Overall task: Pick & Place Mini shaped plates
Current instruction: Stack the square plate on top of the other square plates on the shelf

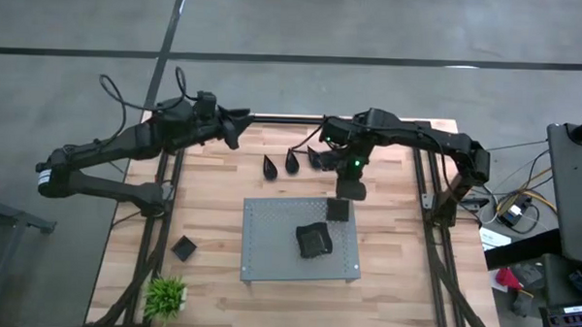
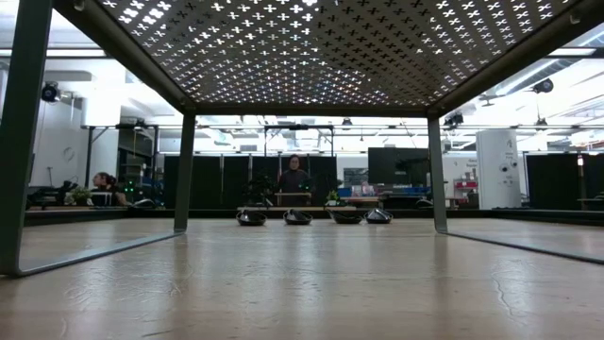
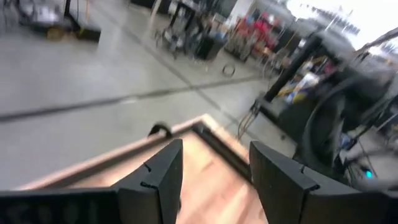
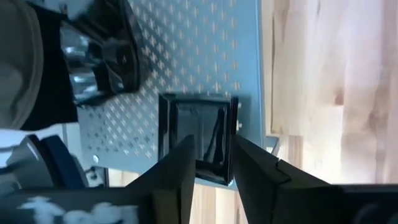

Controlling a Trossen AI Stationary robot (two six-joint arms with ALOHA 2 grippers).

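A square black mini plate [image 1: 338, 210] [image 4: 196, 140] lies flat on the grey perforated board [image 1: 269, 240], near its far right corner. My right gripper [image 1: 348, 190] [image 4: 211, 165] hangs just above it, pointing steeply down, fingers open with the plate showing through the gap. A pile of black plates [image 1: 315, 240] [image 4: 102, 56] sits on the board's middle. Teardrop plates [image 1: 270, 167] [image 1: 293, 164] and more [image 1: 315, 157] rest on the wood beyond the board. My left gripper [image 1: 236, 123] [image 3: 214, 168] stands open in the air at the far left, holding nothing.
One more square plate [image 1: 183, 247] lies on the wood left of the board, and a small green plant [image 1: 165, 295] stands at the near left corner. The board stands on legs [image 2: 185, 170]; the low view looks under it to several plates [image 2: 297, 217] at the far side.
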